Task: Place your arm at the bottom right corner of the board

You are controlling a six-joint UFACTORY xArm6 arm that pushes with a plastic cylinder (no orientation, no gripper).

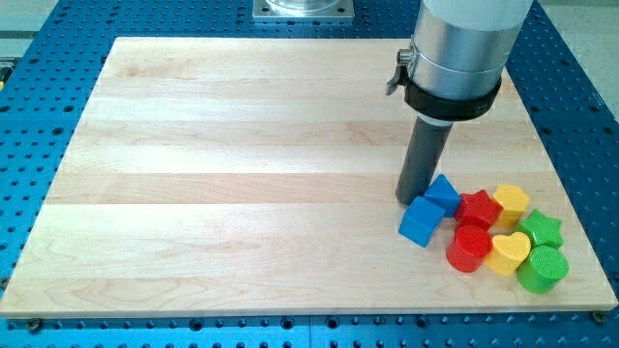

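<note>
My tip [410, 199] rests on the wooden board [242, 174], touching the blue blocks [431, 208] — no hand fitted, nothing held. Bottom right corner [602, 307] lies down-right, beyond the block cluster — detour likely.

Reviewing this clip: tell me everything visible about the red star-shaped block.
The red star block is a small, glossy, solid-coloured piece lying flat in the cluster near the board's bottom right. It looks to touch a blue block on the view's left and the yellow block on its right, with the red cylinder just below.
</note>
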